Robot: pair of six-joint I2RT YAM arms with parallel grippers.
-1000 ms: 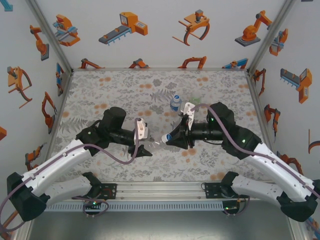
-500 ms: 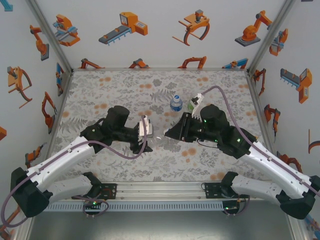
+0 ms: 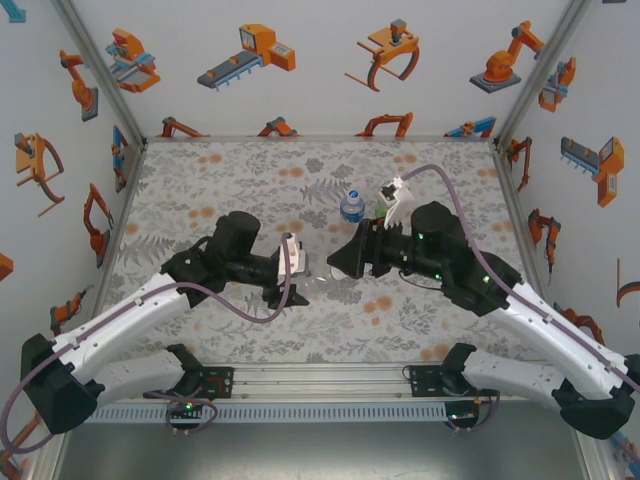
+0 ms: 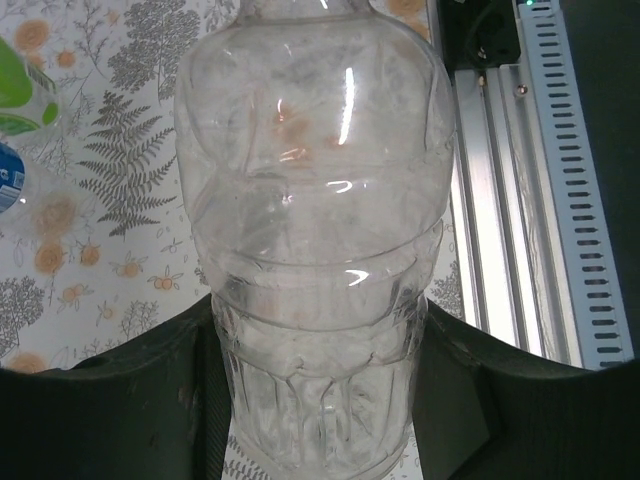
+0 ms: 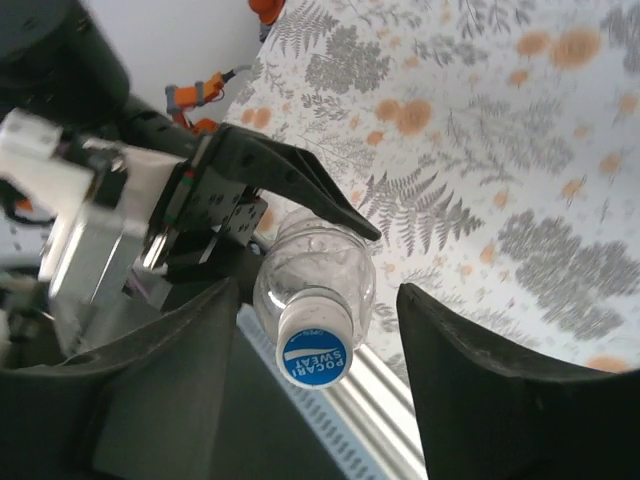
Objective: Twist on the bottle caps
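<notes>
Evidently the left gripper (image 4: 320, 400) clamps the plain bottle (image 4: 315, 200) level by its lower body to brace it against twisting, while the cap (image 5: 314, 345), seated on its neck, sits between the right gripper's (image 5: 318, 300) parted, untouching fingers.

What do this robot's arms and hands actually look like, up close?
The left arm and right arm have glossy white shells near the base, then black joints dotted with green lights. A mauve cable loops along each. The left hand and right hand are black, with two wedge-shaped fingers and a white block behind them.
</notes>
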